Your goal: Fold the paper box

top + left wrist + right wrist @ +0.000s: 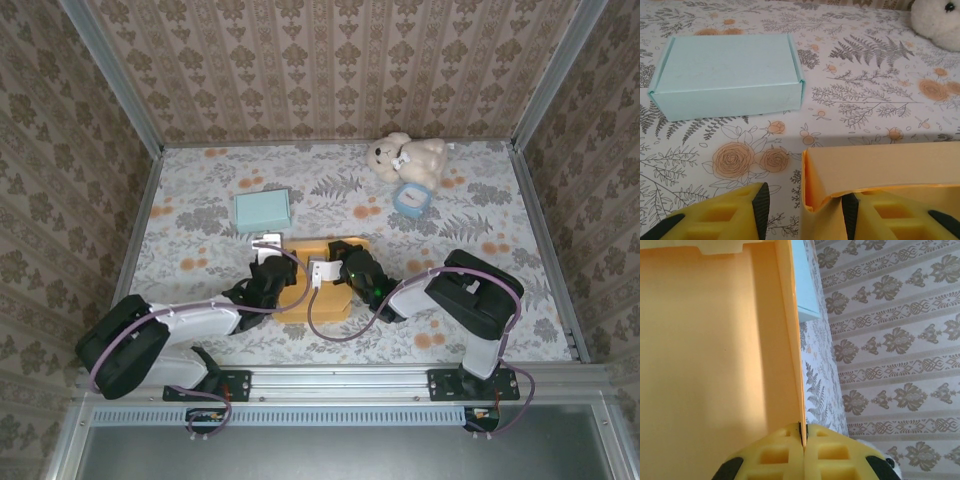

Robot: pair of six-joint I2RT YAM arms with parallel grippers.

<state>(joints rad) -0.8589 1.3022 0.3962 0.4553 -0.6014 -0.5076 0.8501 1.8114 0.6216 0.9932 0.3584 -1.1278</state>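
Two grippers meet at the orange paper box [335,306], which lies near the middle of the flowered table [200,190], just ahead of both arms. The right gripper [801,436] is clamped on the thin top edge of one upright orange wall, its yellow pads [775,455] pressed together with only the card between them; the broad inner face of the box [705,350] spreads to the left of that wall. The left gripper [805,202] stands partly open (a clear gap shows between its two pads). One corner of the box [880,170] sits inside that gap, close against the right-hand pad [875,217], while the left-hand pad [740,212] is apart from the card. In the overhead view the left gripper [268,245] is at the box's far left corner and the right gripper [322,270] is over its middle. Beyond the orange box, close to it, a closed teal box [725,75] rests flat on the table. A white plush bear [408,157] lies at the far right, with a small blue-and-white object [410,198] just beside it.
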